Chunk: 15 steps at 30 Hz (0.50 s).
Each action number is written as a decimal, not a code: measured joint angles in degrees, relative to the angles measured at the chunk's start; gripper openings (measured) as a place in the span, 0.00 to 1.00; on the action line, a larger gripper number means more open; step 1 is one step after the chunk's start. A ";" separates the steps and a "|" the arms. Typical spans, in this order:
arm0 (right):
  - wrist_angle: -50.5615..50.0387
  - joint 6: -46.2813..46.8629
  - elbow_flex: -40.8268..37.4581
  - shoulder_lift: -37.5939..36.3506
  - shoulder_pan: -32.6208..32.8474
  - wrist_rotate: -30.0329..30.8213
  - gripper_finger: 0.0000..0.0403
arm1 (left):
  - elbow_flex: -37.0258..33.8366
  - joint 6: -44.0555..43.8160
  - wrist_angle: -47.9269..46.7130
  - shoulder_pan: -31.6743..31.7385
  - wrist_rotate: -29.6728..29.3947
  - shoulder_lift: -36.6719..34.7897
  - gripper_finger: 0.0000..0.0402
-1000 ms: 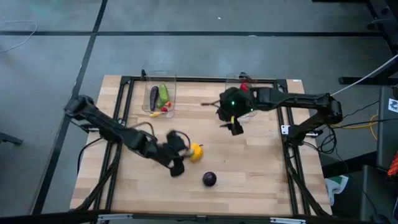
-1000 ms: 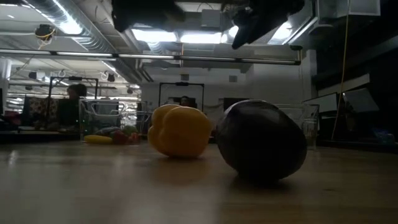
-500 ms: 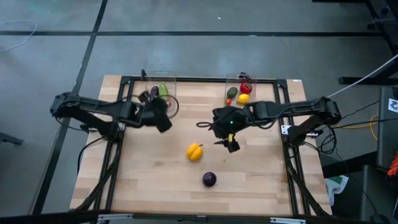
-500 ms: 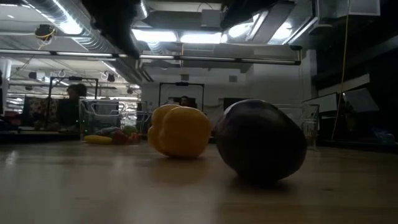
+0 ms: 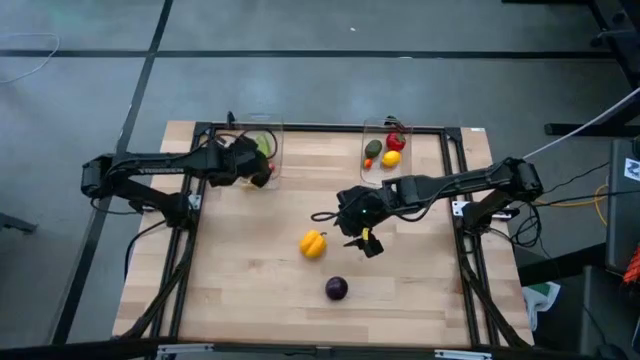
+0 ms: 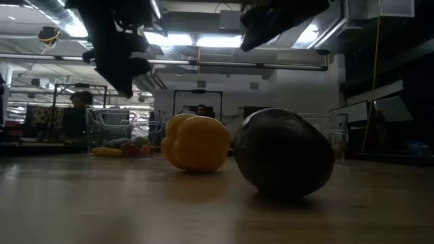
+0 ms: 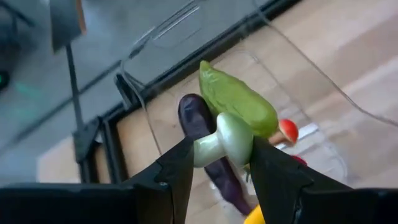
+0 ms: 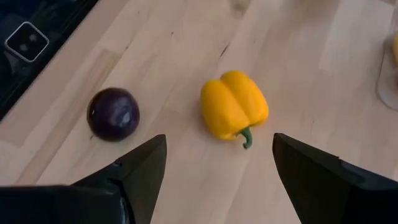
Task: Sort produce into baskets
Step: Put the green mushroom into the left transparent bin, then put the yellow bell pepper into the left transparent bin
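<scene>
Left tool (image 7: pixel 221 149) hides eggplant (image 7: pixel 208 149) behind pale piece (image 7: pixel 227 138).

Two baskets sit at the desk's (image 5: pixel 420 290) far edge: left basket (image 5: pixel 262 125), right basket (image 5: pixel 378 126), produce in each. Pepper (image 5: pixel 313 243) lies mid-desk, round piece (image 5: pixel 337 288) nearer the front, slightly right of it.

Two clear baskets stand at the far edge of the table, the left basket (image 5: pixel 262 128) and the right basket (image 5: pixel 383 124). Two pieces lie loose on the wood: one yellow pepper (image 5: pixel 313 243) and one purple round piece (image 5: pixel 337 288). In the right basket I count one red tomato (image 5: pixel 396 141), one green avocado (image 5: pixel 373 148), one lemon (image 5: pixel 391 158) and one tiny red piece (image 5: pixel 367 163); the left basket's contents include one eggplant and one green pepper.
</scene>
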 joint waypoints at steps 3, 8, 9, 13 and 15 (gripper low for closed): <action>5.97 -0.10 -4.29 -0.07 -0.02 -0.03 0.72 | -1.07 -1.23 2.09 3.07 4.26 0.00 0.37; 11.75 -0.13 -9.38 -0.04 -0.04 -0.03 0.72 | -1.24 -1.61 4.05 6.93 10.26 0.00 0.45; 12.22 -0.13 -10.18 -0.04 -0.04 -0.03 0.72 | -1.24 -1.67 4.52 7.51 10.44 0.00 0.47; 12.76 -0.13 -11.82 -0.05 -0.04 0.46 0.72 | -1.24 -2.92 5.06 9.36 10.91 0.00 0.54; 12.61 -0.08 -12.34 -0.07 -0.04 0.92 0.72 | -1.24 -3.71 5.18 10.13 11.87 0.00 0.56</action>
